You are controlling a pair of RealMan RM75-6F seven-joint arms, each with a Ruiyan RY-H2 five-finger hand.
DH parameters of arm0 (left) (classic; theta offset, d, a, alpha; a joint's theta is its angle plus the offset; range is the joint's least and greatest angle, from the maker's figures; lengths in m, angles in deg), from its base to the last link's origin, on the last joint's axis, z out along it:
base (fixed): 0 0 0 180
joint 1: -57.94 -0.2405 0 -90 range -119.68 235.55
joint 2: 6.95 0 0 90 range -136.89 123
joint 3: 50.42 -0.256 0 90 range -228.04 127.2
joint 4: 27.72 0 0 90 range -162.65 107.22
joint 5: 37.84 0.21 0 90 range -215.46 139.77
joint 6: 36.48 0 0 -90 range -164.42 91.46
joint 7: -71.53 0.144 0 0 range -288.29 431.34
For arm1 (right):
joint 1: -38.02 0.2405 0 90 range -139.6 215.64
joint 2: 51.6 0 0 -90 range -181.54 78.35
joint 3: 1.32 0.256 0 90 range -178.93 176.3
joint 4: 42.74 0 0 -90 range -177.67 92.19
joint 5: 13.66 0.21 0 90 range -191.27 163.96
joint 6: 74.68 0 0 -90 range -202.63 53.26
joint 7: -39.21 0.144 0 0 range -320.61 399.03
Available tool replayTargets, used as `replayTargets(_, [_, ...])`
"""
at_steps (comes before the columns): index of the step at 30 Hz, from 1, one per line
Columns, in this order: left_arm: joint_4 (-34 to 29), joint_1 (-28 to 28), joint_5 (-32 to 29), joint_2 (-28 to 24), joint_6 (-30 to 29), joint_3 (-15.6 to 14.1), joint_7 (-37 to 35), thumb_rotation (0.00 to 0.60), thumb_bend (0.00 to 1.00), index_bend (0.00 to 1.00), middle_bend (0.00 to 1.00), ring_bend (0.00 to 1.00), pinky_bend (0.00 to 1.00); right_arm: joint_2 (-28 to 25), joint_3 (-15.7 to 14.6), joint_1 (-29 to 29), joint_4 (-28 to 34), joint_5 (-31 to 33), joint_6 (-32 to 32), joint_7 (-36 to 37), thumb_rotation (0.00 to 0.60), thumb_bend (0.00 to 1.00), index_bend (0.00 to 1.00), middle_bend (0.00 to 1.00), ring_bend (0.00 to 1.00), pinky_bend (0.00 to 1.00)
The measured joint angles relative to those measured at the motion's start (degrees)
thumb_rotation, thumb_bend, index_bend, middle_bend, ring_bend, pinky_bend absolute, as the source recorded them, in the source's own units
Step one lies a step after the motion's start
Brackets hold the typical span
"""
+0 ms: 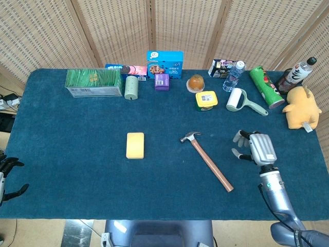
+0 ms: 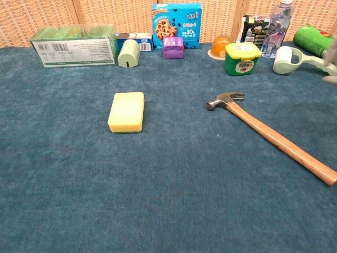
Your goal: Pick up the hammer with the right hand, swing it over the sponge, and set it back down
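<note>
The hammer lies flat on the blue cloth, steel head toward the sponge, wooden handle running back to the right. The yellow sponge lies to its left. My right hand hovers well right of the hammer's handle, fingers spread and empty; only a fingertip sliver shows at the chest view's right edge. My left hand hangs off the table's left edge, fingers apart, holding nothing.
Along the far edge stand a green box, cookie box, purple box, yellow-lidded tub, water bottle, lint roller, green can and a yellow plush toy.
</note>
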Motion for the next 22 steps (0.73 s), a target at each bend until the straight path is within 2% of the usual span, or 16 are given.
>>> replayTargets(4, [2.1, -1.0, 0.3, 1.4, -2.1, 0.1, -1.0, 0.600, 0.22, 0.33, 0.25, 0.12, 0.11, -0.7, -0.5, -3.9, 0.4, 0.8, -4.9, -5.6, 0.600, 0.38, 0.75, 0.86, 0.93, 0.74])
replayTargets(8, [4.3, -2.3, 0.9, 2.8, -4.5, 0.1, -2.1, 0.600, 0.22, 0.33, 0.25, 0.12, 0.12, -2.1, -2.1, -8.1, 1.2, 1.0, -8.2, -8.5, 0.600, 0.41, 0.75, 0.87, 0.94, 0.75])
replayTargets(12, [6.0, -3.2, 1.4, 4.0, -5.7, -0.1, -2.4, 0.600, 0.22, 0.34, 0.29, 0.16, 0.18, -3.6, -4.1, -11.5, 1.8, 0.5, -9.9, -8.9, 0.600, 0.42, 0.76, 0.87, 0.94, 0.75])
replayTargets(17, [7.6, -4.1, 2.6, 6.0, -7.1, -0.8, -2.3, 0.600, 0.22, 0.36, 0.30, 0.17, 0.18, -4.4, -5.9, -15.4, 1.9, -0.3, -12.4, -7.5, 0.600, 0.42, 0.76, 0.87, 0.92, 0.75])
replayTargets(22, [6.6, -4.2, 3.1, 5.9, -6.6, -1.3, -0.9, 0.600, 0.22, 0.36, 0.30, 0.17, 0.18, -5.2, -6.4, -18.1, 1.9, -1.9, -15.1, -5.1, 0.600, 0.42, 0.76, 0.86, 0.90, 0.75])
